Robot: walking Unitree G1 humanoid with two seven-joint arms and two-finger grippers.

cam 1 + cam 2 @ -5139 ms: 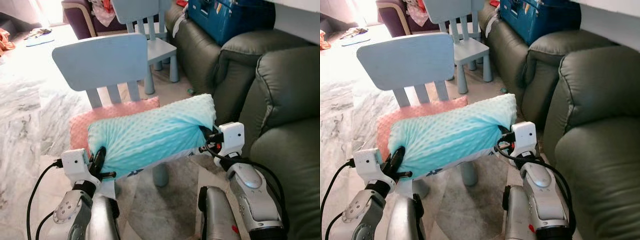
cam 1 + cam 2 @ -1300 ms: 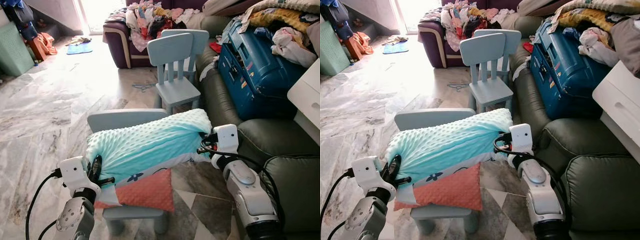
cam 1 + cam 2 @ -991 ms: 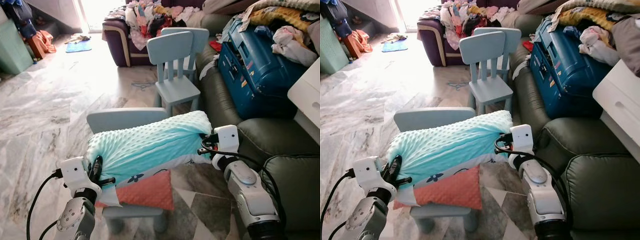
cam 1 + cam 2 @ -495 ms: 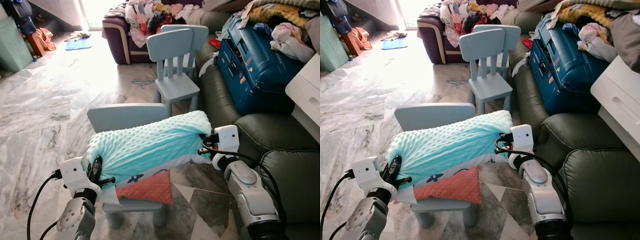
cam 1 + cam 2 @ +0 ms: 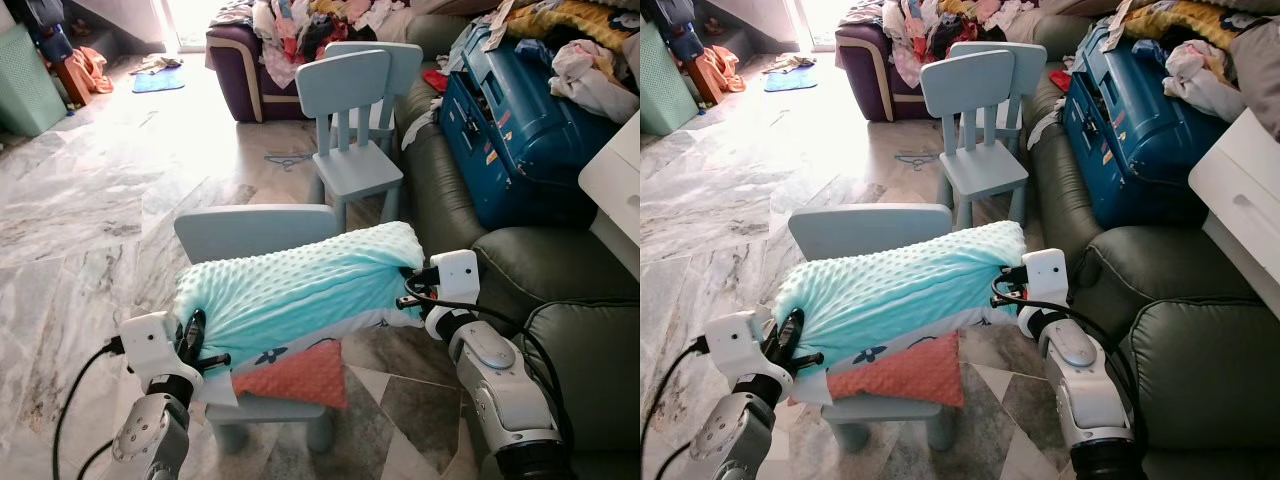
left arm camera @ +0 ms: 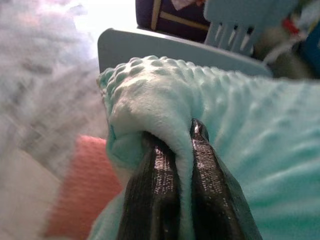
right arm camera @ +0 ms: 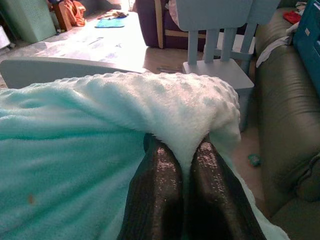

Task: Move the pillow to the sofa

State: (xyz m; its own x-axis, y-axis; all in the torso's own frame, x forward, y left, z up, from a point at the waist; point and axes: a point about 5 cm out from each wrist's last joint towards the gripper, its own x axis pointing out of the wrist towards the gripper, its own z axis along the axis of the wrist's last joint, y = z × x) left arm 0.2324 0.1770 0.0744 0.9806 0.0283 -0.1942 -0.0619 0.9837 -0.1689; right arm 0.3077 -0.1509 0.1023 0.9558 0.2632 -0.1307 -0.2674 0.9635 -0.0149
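A mint-green dimpled pillow hangs between my two arms, lifted above a small light-blue chair. My left gripper is shut on the pillow's left end, its fingers pinching a fold of the fabric. At the right end my right gripper is shut on another fold, the black fingers pressed together around it. The dark green sofa stands to my right, its armrest just beyond the right gripper.
A pink pillow lies on the small chair's seat under the held one. A second blue chair stands farther ahead. A blue suitcase and clothes load the sofa's far seat. A white cabinet corner juts in at right. Marble floor stretches left.
Since five seconds ago the view has risen and pulled back, and the pillow has lifted off the chair. In the last second only slight camera drift shows; both grips hold.
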